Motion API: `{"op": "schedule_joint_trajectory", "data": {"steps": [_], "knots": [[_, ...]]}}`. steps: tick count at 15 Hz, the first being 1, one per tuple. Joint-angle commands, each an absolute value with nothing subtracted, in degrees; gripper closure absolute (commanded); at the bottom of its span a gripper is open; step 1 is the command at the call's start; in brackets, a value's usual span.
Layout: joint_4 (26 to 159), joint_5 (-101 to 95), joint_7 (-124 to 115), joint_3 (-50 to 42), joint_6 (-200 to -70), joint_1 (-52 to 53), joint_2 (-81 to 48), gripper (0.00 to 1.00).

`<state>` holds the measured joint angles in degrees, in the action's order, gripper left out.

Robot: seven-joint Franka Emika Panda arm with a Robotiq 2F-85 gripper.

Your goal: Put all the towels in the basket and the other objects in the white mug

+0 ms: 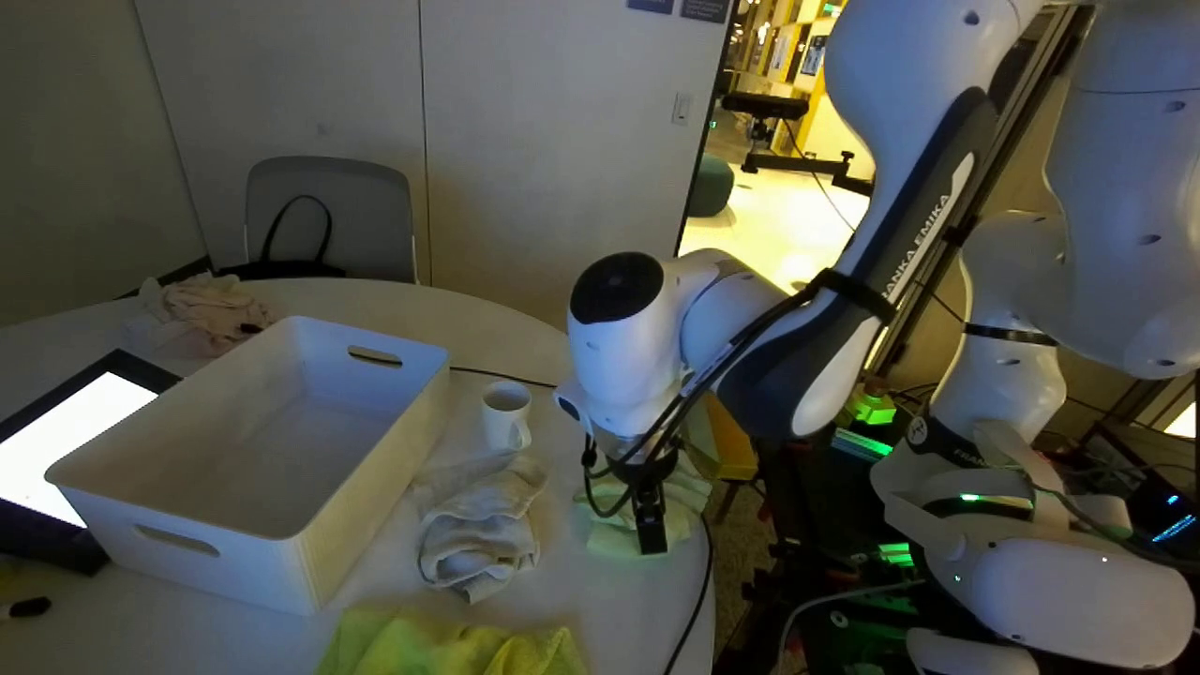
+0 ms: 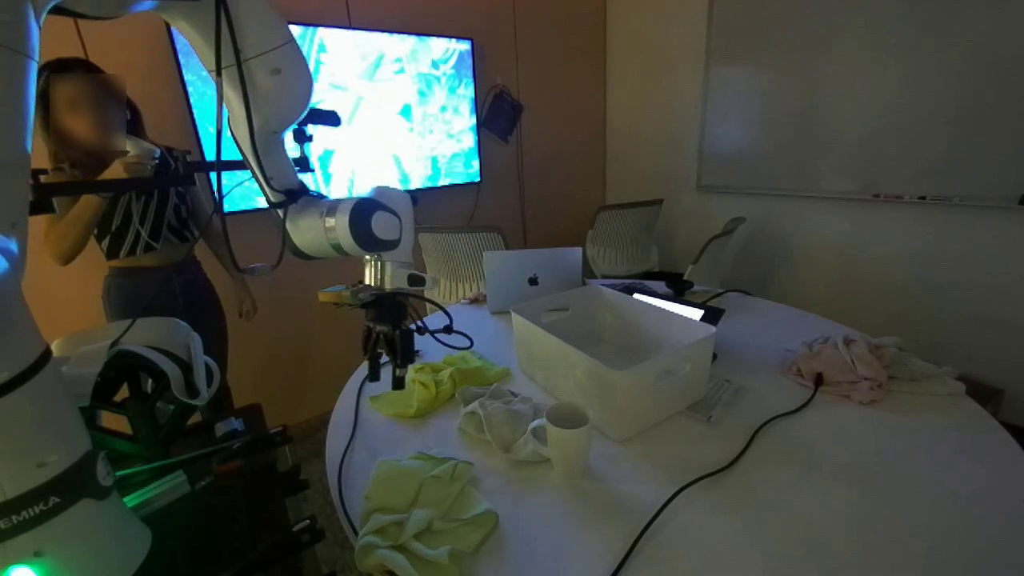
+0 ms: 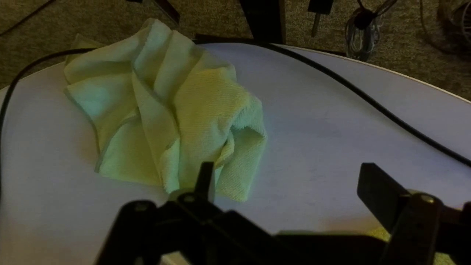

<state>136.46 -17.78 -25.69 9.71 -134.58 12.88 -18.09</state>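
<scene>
- The tool (image 3: pixel 287 169) is held above the worktop (image 3: pixel 312 140), its jaws wide apart, nothing gripped.
- The pale yellow-green towel (image 3: pixel 165 110), judged the likely next pick, is seen up and left of the tool in the wrist view, at the worktop's edge, partly covering a black cable (image 3: pixel 368 97).
- No clear long axis is shown; its main folds are directed from that edge toward the tool.
</scene>
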Motion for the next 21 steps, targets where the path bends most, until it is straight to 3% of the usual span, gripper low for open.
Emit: {"op": "schedule_joint_trajectory", "data": {"steps": [1, 9, 21], "knots": [[133.1, -18.1, -27.6, 7.6, -135.6, 16.2, -22.8, 0.00], [129.8, -22.5, -30.2, 0.9, -144.4, 21.8, -31.0, 0.00], [128.7, -23.0, -26.5, -9.6, -152.1, 20.8, -36.5, 0.00]]}}
